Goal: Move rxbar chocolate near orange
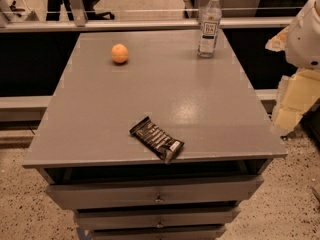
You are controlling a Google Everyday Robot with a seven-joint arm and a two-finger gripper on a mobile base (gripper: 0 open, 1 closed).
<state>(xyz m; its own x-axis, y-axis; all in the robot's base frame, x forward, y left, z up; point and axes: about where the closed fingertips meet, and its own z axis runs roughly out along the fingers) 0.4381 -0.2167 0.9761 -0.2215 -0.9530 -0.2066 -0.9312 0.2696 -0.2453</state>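
Camera view, sole view on record.

1. Hand: partly in view. A white rounded part of the robot arm (306, 34) and the cream-coloured fingers show at the right edge, off to the side of the tabletop (210, 109). The hand is released, not clenched or grasping. Nothing visible is in contact with the bar.

2. Task item: the rxbar chocolate (156, 139) lies flat on the tabletop, close to the front edge and slightly right of centre.

3. Target: the orange (119, 53) sits toward the far left of the tabletop, well apart from the bar, with bare surface between them.

4. Other items: a clear water bottle (209, 24) stands upright near the far right corner. Drawers (155, 194) sit below the tabletop.

5. Progress: judged as not begun. The bar is ungrasped and far from the orange. Reach, grasp, carry and placement all remain.

6. Orientation: the bar's long axis runs diagonally, from far-left to near-right. Its near-right crimped end reaches the front edge. Its far-left end points roughly toward the orange's side of the tabletop. A grasp would best span the short width, across this diagonal.
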